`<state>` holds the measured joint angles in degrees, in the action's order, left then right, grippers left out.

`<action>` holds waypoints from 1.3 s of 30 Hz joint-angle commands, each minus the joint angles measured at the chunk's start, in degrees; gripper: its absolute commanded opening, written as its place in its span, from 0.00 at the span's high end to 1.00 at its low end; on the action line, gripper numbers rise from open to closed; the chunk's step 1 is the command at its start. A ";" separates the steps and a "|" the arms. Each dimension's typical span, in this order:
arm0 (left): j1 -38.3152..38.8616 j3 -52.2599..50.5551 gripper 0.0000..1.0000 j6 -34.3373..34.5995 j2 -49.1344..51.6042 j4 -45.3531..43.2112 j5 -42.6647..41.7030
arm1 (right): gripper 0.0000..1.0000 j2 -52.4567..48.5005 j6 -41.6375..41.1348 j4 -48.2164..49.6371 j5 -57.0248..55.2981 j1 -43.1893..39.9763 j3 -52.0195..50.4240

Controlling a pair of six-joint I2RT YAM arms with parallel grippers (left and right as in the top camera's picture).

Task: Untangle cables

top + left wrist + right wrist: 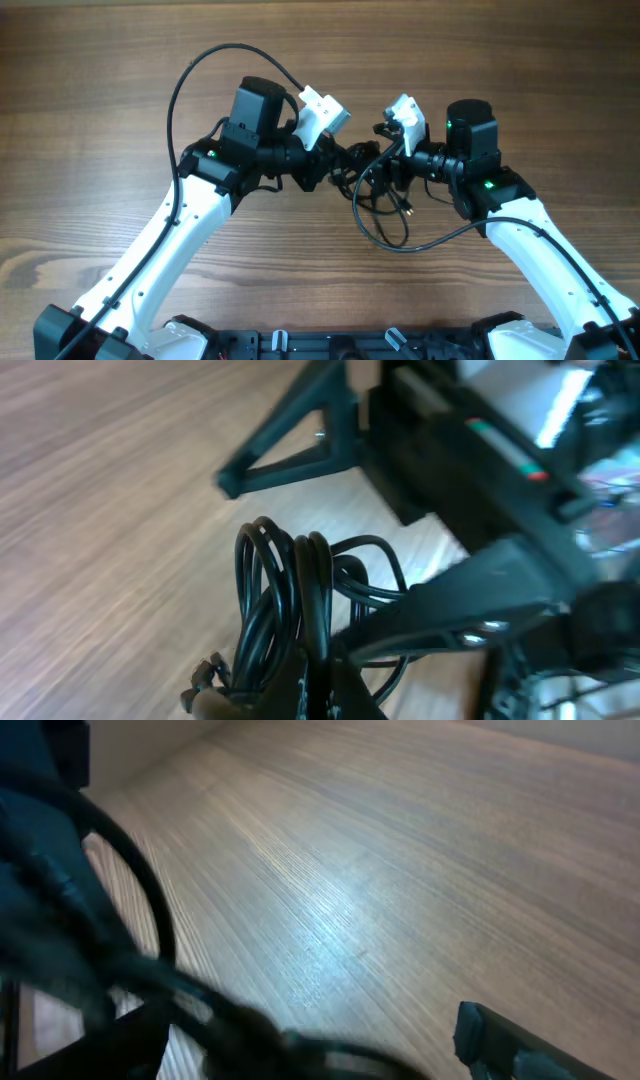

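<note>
Anchoring is the L arm's job at this step. The left fingers (345,160) are pressed together, pinching the cables (290,590) low down, and several loops stand out of the pinch packed side by side. The bundle hangs in the air between the two arms. One long loop trails toward the robot's base in the overhead view. The knot is lifted off the wood.

R side: the right fingers (470,600) are spread wide, one on either side of the bundle, nothing pinched as far as the views show. The right wrist view is blurred, w/ a dark strand crossing between the tips.

Judgement for doing it well:
- L pinch should hold firm, no slack given.
- R should close on ONE outer loop, not the whole stack. The topmost arc is prob. the freest.
- Then pull away from L, slow, above the surface.
- Risk: grabbing 2+ strands tightens the knot; a fast pull drags the bundle out of L.
</note>
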<state>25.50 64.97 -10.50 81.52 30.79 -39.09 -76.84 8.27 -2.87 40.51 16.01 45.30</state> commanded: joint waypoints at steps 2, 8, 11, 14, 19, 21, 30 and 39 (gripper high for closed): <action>-0.22 -0.24 0.96 -1.27 -0.13 -0.37 -6.51 | 0.26 -0.59 3.78 0.72 1.53 -0.11 -0.42; -0.22 -0.24 0.96 -1.07 -0.13 0.11 -6.49 | 0.48 -0.59 3.80 0.72 1.51 -0.11 -0.42; -0.22 -0.24 0.96 -1.07 -0.13 0.11 -6.49 | 0.64 -0.59 3.78 0.72 1.51 -0.11 -0.42; -0.22 -0.24 0.96 -1.07 -0.13 0.11 -6.47 | 0.88 -0.59 3.69 0.66 1.51 -0.11 -0.42; -0.22 -0.24 0.96 -1.07 -0.13 0.09 -6.45 | 0.96 -0.59 2.82 0.70 1.53 -0.11 -0.42; -0.22 -0.24 0.96 -1.07 -0.13 0.09 -6.45 | 0.96 -0.59 1.66 0.68 1.53 -0.11 -0.42; -0.52 -0.24 0.00 0.52 -0.15 0.04 -6.27 | 0.96 -0.59 -2.80 1.01 1.51 -0.11 -0.42; -8.37 -0.24 0.00 7.82 -1.33 -0.07 -11.34 | 0.96 -0.59 -0.74 1.99 1.51 -0.87 -0.42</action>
<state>20.29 64.97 -5.43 81.52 30.83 -45.23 -76.88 7.14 -1.98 41.93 15.90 44.93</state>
